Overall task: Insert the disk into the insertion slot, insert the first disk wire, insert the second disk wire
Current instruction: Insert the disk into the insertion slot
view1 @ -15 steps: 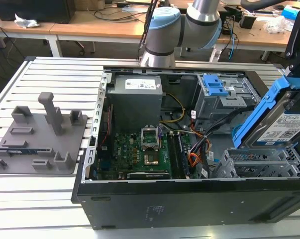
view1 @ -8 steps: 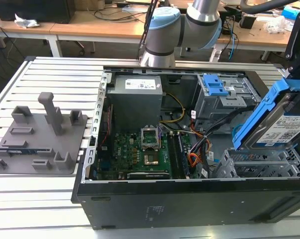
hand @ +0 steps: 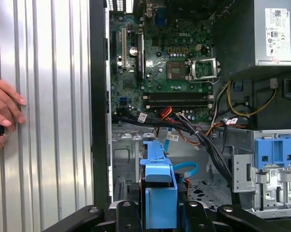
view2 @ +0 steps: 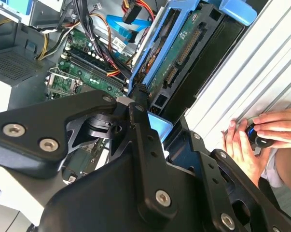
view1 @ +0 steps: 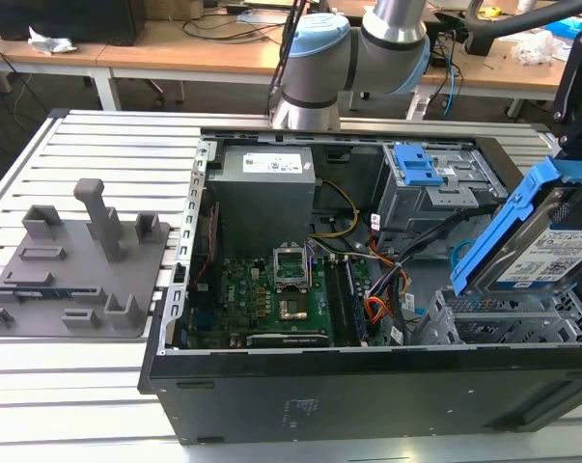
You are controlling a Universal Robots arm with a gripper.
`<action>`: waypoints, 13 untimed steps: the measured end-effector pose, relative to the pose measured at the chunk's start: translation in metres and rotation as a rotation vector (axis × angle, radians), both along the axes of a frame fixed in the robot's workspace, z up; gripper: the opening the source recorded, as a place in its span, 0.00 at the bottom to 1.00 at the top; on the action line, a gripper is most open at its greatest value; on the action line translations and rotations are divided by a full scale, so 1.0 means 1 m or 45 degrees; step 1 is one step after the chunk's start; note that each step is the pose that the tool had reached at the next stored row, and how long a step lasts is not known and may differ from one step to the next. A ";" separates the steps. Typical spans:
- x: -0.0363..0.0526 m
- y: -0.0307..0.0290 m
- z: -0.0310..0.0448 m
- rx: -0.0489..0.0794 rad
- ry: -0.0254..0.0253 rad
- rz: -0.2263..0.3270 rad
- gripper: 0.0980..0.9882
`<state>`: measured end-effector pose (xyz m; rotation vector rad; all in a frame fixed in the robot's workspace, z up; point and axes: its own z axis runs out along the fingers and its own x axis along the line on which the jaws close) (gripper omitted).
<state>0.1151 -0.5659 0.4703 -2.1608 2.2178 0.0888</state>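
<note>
A slatted metal table [view1: 88,135] carries an open computer case [view1: 368,386] with its motherboard [view1: 271,289] exposed. At the exterior view's right, the gripper [hand: 160,212] pinches the disk [view1: 537,241] by its blue caddy. It holds the disk tilted just above the insertion slot [view1: 503,323] at the case's near right corner, not yet inside it. The first disk wire [view1: 375,309] lies free just left of the slot. The second disk wire [view2: 126,25] lies loose near it. A person's hand [hand: 3,113] rests on the table beside the case.
</note>
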 end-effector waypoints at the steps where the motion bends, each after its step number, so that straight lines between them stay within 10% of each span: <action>1: 0.0000 -0.0005 -0.0004 0.000 0.0000 0.000 0.30; 13: 0.0000 -0.0021 -0.0087 0.000 0.0000 0.000 0.30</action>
